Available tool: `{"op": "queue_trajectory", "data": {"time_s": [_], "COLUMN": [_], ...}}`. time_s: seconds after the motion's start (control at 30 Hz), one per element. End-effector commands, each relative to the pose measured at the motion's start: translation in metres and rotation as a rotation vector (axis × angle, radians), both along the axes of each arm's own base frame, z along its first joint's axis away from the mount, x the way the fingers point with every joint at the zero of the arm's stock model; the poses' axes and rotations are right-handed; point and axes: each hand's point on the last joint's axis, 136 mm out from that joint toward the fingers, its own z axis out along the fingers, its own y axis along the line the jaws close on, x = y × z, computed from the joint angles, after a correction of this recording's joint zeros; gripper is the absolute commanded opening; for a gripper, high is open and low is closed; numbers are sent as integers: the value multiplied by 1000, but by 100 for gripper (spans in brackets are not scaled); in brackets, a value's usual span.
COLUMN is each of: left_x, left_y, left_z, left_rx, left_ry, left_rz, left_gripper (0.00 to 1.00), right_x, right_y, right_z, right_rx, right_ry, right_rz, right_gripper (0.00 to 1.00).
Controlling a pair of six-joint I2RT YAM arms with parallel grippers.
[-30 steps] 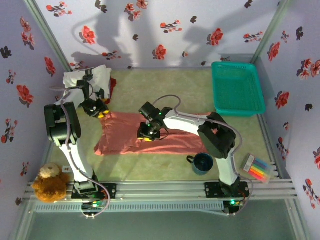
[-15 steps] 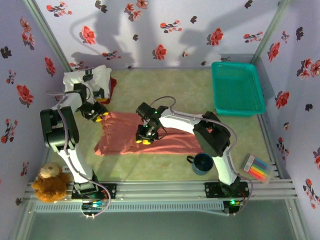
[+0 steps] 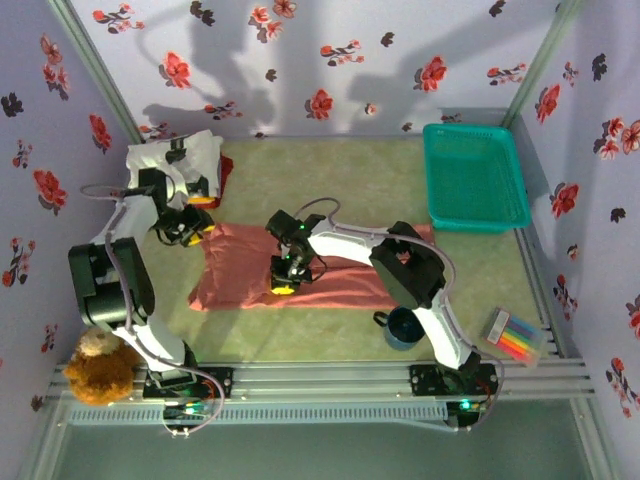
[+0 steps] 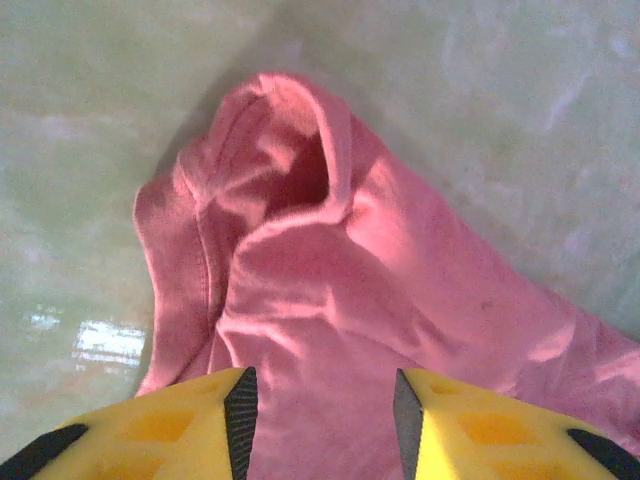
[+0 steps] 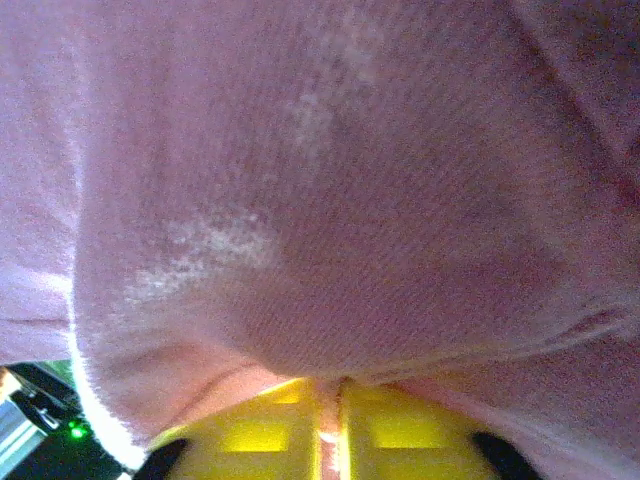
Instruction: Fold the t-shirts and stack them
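Observation:
The salmon-pink t-shirt (image 3: 330, 280) lies spread across the middle of the table. My right gripper (image 3: 283, 282) is at its lower left part, shut on a thin fold of the pink cloth (image 5: 340, 430), which drapes right over the lens. My left gripper (image 3: 192, 228) hovers over the shirt's far-left corner. Its yellow fingers (image 4: 160, 430) stand apart above the bunched sleeve (image 4: 290, 170), with nothing pinched between them. A white t-shirt with black marks (image 3: 170, 155) is piled at the back left, with a red one (image 3: 226, 176) beside it.
A teal mesh basket (image 3: 475, 180) sits at the back right. A dark blue cup (image 3: 405, 326) and a box of coloured markers (image 3: 516, 338) stand near the right arm's base. A teddy bear (image 3: 98, 362) sits at the front left edge.
My right gripper slid left and nearer along the pink shirt and closed on a fold of it. My left gripper opened a little and rose.

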Motion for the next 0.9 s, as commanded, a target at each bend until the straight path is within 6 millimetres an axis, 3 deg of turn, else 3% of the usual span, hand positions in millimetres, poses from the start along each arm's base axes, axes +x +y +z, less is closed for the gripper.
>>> {"op": "queue_trajectory", "data": {"time_s": [0.0,0.07,0.17,0.27,0.5,0.6,0.63,0.67,0.73,0.87], "left_x": [-22,-32,-45,-56,-77,-82,-84,-86,-87,-85], "left_y": [-7,-19,-55,-67,-76,-71,-68,-66,-64,-66], "left_z": [2,-1,-9,-25,-53,-60,-62,-64,-67,-66], "left_rx": [-30,-70,-215,-197,-135,-89,-71,-55,-45,-58], "left_ry": [47,68,102,129,229,249,256,262,267,254], "left_rz": [11,17,38,38,-46,-46,-46,-48,-51,-47], "left_gripper": [43,44,44,44,44,44,44,44,44,46], "right_x": [-4,-3,-5,-5,-16,-19,-20,-18,-15,-5], "right_y": [-3,-7,-13,-18,-33,-32,-34,-35,-39,-46], "right_z": [9,14,18,24,14,-4,-10,-12,-12,13], "right_rx": [-22,-31,-36,-46,-107,-106,-115,-121,-132,-122], "right_ry": [-3,-21,-27,-40,18,82,105,109,95,31], "right_rz": [12,5,-7,-19,-31,-34,-39,-41,-46,-53], "right_gripper": [3,0,0,0,0,0,2,12,22,28]}}
